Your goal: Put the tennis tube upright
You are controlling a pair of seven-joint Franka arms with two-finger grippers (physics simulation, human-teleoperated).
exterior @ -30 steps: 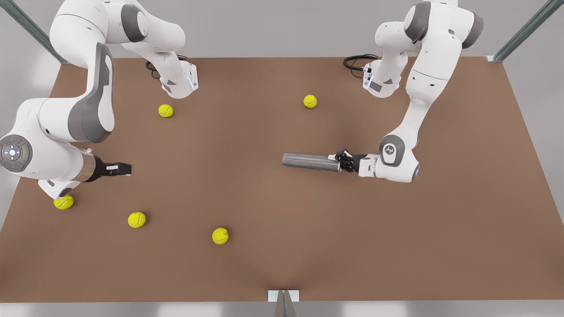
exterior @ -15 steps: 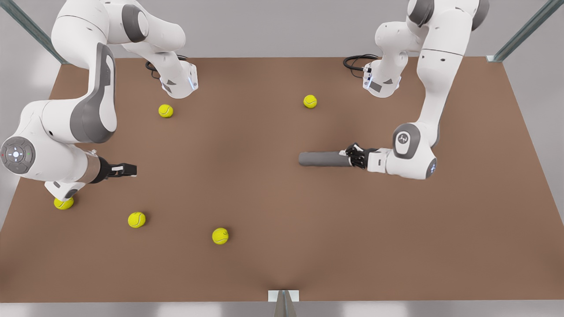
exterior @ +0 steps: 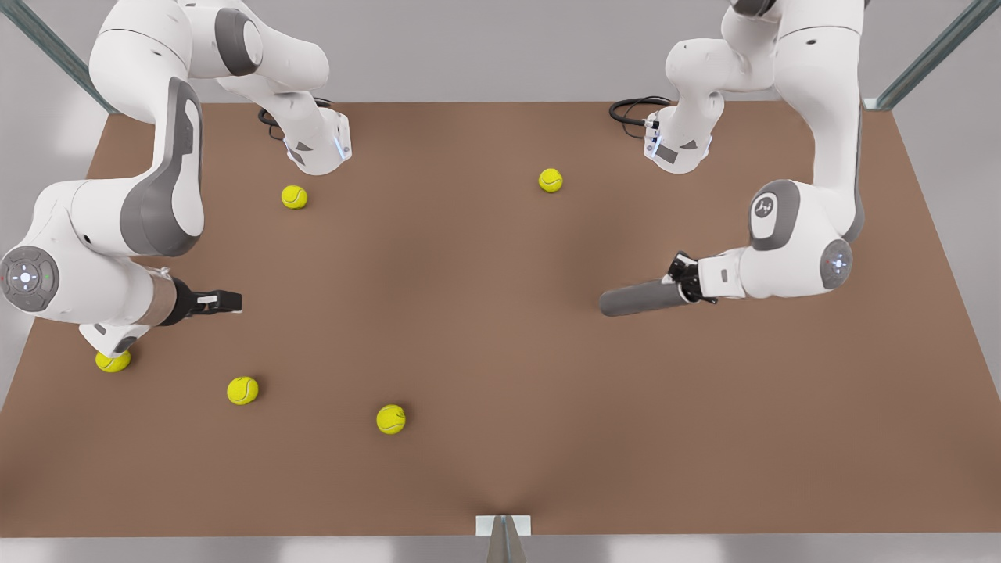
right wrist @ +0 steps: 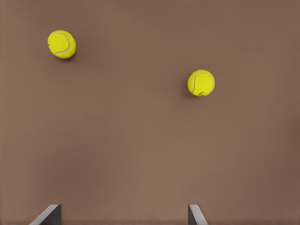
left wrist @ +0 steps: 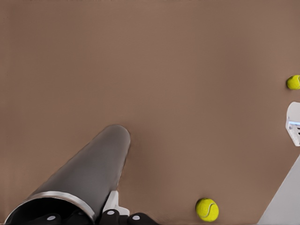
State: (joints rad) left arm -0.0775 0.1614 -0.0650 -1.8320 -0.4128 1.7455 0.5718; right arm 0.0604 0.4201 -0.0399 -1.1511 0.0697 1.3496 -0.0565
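Front view: my left tool (exterior: pixel 687 283) is clamped on one end of the tennis tube (exterior: pixel 643 298), held nearly level above the table (exterior: pixel 500 352). Gripped so far off-centre, it could pivot or slip. My right tool (exterior: pixel 223 301) waits, fingers apart.

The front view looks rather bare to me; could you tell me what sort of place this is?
Probably a simulated robot test cell: a plain brown table, metal frame struts at its corners, scattered tennis balls.
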